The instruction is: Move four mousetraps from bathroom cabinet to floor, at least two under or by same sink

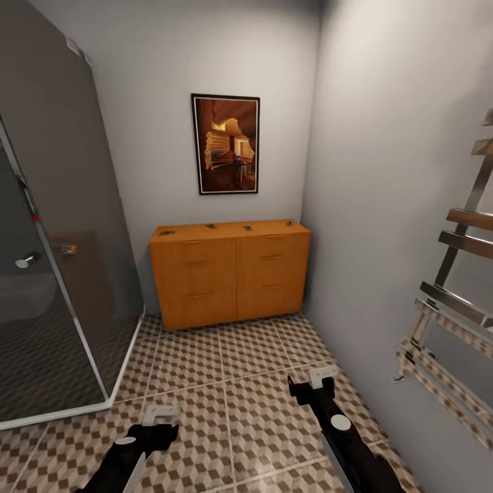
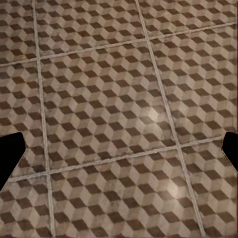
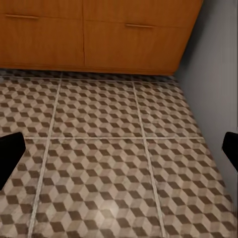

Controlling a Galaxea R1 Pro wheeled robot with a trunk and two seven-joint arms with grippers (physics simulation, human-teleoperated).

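Note:
The orange-brown cabinet (image 1: 229, 274) stands against the far wall, its drawers shut. Several tiny mousetraps lie on its top, among them one at the left end (image 1: 166, 233), one near the middle (image 1: 248, 227) and one at the right end (image 1: 290, 222). The cube-patterned bathroom floor (image 1: 239, 383) stretches between me and the cabinet. My left gripper (image 1: 163, 414) and right gripper (image 1: 320, 376) hang low over the tiles, both open and empty, well short of the cabinet. The right wrist view looks at the cabinet's lower drawers (image 3: 99, 34) and the floor (image 3: 109, 163). The sink is out of view.
A glass shower enclosure (image 1: 61, 239) closes off the left side. A chrome towel rail (image 1: 452, 301) juts from the right wall. A framed picture (image 1: 225, 144) hangs above the cabinet. The tiled strip between them is narrow.

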